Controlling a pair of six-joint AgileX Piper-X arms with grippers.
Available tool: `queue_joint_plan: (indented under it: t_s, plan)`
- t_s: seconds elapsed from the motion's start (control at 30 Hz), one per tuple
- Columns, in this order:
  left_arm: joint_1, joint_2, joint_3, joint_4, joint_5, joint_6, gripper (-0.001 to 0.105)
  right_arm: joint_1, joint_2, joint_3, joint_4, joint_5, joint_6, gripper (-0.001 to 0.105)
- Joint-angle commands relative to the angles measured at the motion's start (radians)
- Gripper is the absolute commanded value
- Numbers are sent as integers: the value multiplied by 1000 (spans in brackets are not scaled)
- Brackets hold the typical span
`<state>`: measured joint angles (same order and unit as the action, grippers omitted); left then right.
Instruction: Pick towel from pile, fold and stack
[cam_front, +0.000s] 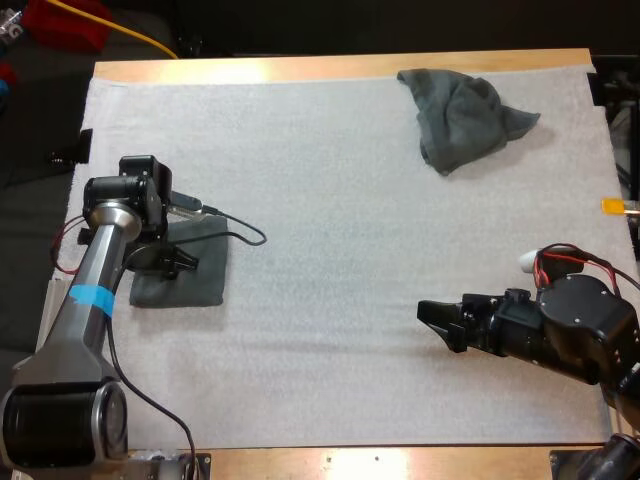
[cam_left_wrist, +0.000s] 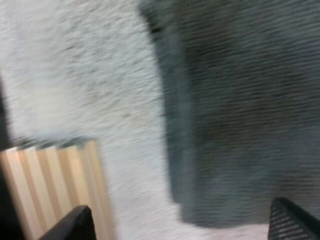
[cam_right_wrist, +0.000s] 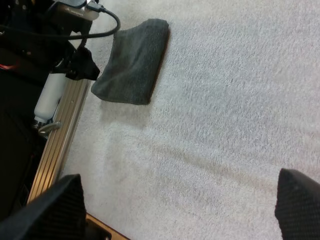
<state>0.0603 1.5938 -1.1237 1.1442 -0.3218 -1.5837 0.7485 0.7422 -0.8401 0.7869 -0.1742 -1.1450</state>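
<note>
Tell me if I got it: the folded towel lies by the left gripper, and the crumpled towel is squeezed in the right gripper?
Not quite. The folded towel does lie by the left gripper, but the crumpled towel is not in the right gripper. It lies alone at the far side of the mat, and the right gripper is open over bare mat, as the high view shows.
</note>
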Motion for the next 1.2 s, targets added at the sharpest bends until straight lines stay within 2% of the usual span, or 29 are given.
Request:
queue_joint_plan:
  t_s: [0.0,0.13,0.2,0.43,0.7,0.87,1.03,1.17]
  plan:
    - [1,-18,-11,-9,70,-12,68,0,0,-6,-6,-11,-2,75]
    - [1,-8,-8,-18,258,-12,68,0,0,-6,-6,-11,-2,75]
    - [1,4,-2,-23,299,-18,68,0,0,-6,-6,-11,-2,75]
    - [1,74,32,-45,304,-47,68,0,0,-6,-6,-11,-2,75]
    - [1,106,23,-40,342,-50,68,0,0,-6,-6,-11,-2,75]
    - [1,67,-24,-4,343,-50,68,0,0,-6,-6,-11,-2,75]
    - [1,-26,-94,36,375,-50,68,0,0,-6,-6,-11,-2,75]
    - [1,-117,-102,33,386,-50,68,0,0,-6,-6,-11,-2,75]
